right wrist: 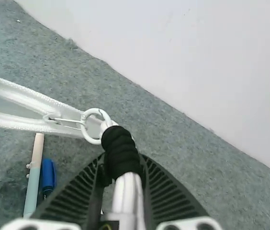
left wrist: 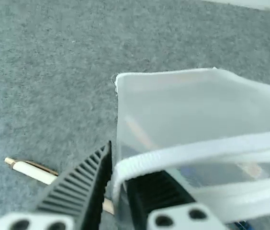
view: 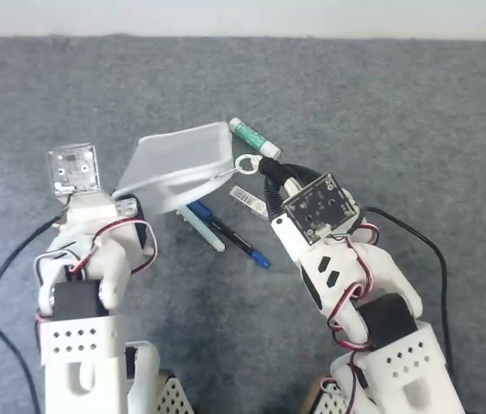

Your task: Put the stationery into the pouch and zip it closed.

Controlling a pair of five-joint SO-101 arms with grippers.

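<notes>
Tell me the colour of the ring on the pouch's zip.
White ring, clearest in right wrist view.

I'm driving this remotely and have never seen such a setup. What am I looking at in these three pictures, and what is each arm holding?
Two small robot arms stand side by side on a grey carpet-like surface. The overhead picture shows both arms; the other two come from a camera on each wrist. The left gripper is clamped on the edge of the translucent pouch. The right gripper is shut on a white cord bound in black, a pull fastened to the zip ring. Lying on the surface are a blue-and-white pen, a black pen, a green-and-white tube, a small barcoded item and a cream pen.
</notes>
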